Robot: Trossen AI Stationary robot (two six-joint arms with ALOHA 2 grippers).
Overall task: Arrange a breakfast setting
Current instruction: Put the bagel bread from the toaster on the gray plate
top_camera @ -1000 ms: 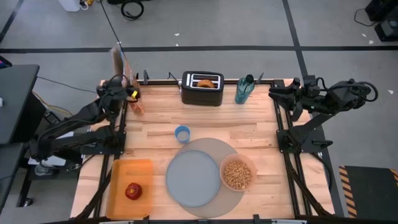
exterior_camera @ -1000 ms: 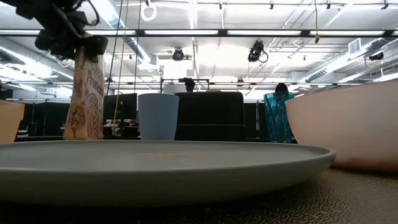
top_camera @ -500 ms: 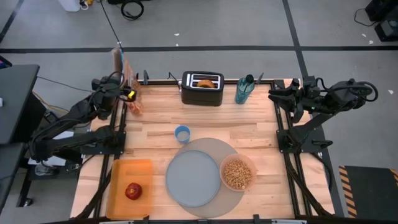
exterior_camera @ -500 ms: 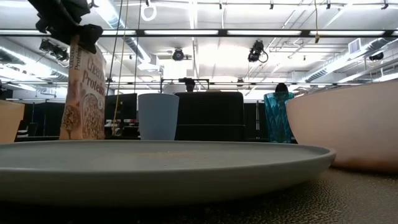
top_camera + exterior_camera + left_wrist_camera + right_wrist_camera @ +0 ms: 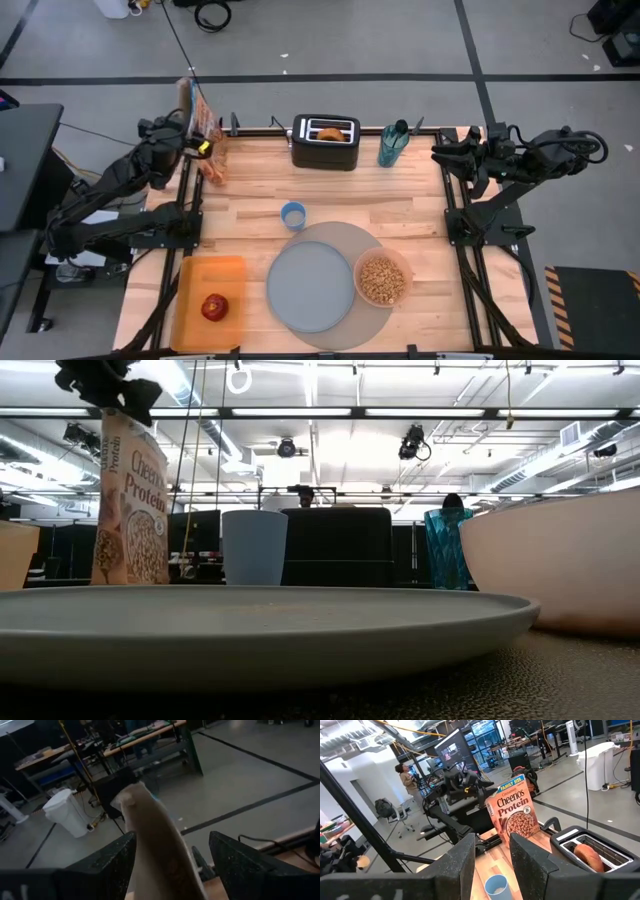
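Note:
My left gripper is at the table's far left corner, part open at the top of a tall orange Cheerios cereal box that stands nearly upright. On the round grey mat lie the grey plate and the pink bowl, which holds cereal. The red apple lies on the orange tray. A bagel half sticks out of the black toaster, and the teal tumbler stands beside it. My right gripper hovers open at the far right edge, holding nothing. My left gripper is open near the cereal box's top edge, not gripping it. The fingers come nearly level from the table's left side. The box stands almost upright below them; the plate in front hides its bottom.
A small light blue cup stands on the wood between the toaster and the mat. Bare wood lies left of the cup and right of the mat. People and other tables show in the room beyond.
My left gripper has risen and drawn toward the table's far left corner while rolling. The cereal box has stayed on the table, swinging from a tilt to nearly upright, so that its printed face now shows more fully toward the near side.

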